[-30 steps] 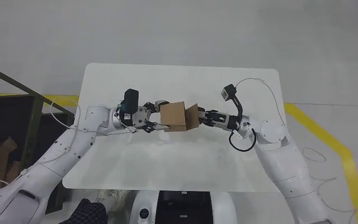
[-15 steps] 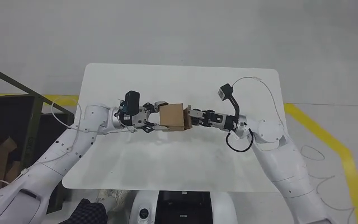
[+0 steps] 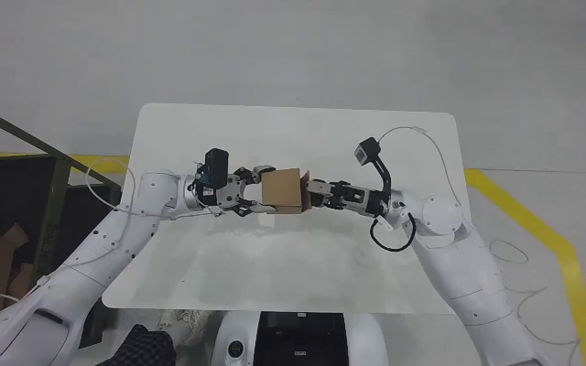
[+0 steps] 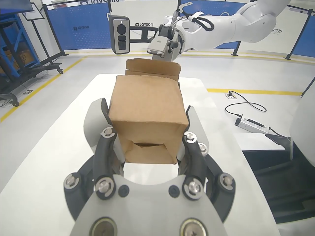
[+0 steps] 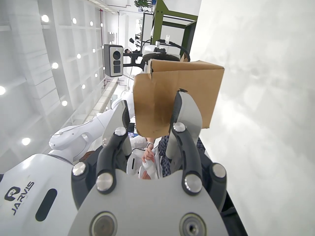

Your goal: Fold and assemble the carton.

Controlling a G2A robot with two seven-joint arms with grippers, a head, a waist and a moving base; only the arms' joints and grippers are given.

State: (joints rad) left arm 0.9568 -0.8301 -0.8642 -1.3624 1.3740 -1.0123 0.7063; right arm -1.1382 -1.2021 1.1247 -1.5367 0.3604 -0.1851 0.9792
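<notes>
A brown cardboard carton [image 3: 282, 189] is held above the middle of the white table [image 3: 275, 265]. My left gripper [image 3: 252, 192] is shut on it, one finger on each side wall [image 4: 147, 104]. My right gripper [image 3: 314, 192] is at the carton's opposite end, open. In the right wrist view one of its fingers [image 5: 187, 114] lies against the end flap [image 5: 172, 82] and the other stands beside the flap's edge. From the left wrist view the near end has its flaps folded inward, and the right gripper [image 4: 160, 47] sits behind the far flap.
A dark green frame [image 3: 37, 174] stands off the table's left edge. A cable with a power brick [image 4: 251, 124] lies on the floor beside the table. Yellow tape marks the floor on both sides. Bare tabletop lies in front of and behind the carton.
My right gripper has moved left toward the carton, swinging the open end flap in against the box. The left gripper and carton have stayed nearly still.
</notes>
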